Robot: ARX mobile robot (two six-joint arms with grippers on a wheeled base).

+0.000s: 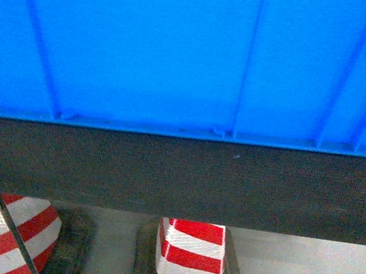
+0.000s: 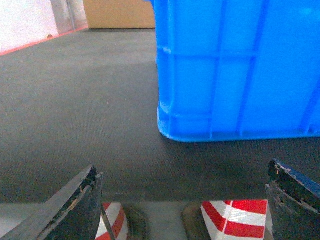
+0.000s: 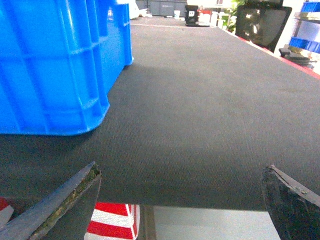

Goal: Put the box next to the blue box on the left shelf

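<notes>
Head view is showing the box [image 1: 193,51] sitting on a dark mat-like surface [image 1: 178,176] close to its near edge, with striped cones [image 1: 191,246] on the floor below. Both the left gripper [image 2: 182,200] and the right gripper [image 3: 180,200] are hanging spread wide and empty, touching nothing. Since each is flanking only a lower corner, closing there is risking a slip off the ribs, or a shove instead of a lift.

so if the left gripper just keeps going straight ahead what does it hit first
Most likely the box. The open left gripper points across the dark mat, and the box's ribbed wall fills the right half of its path. Depth is unclear.
</notes>
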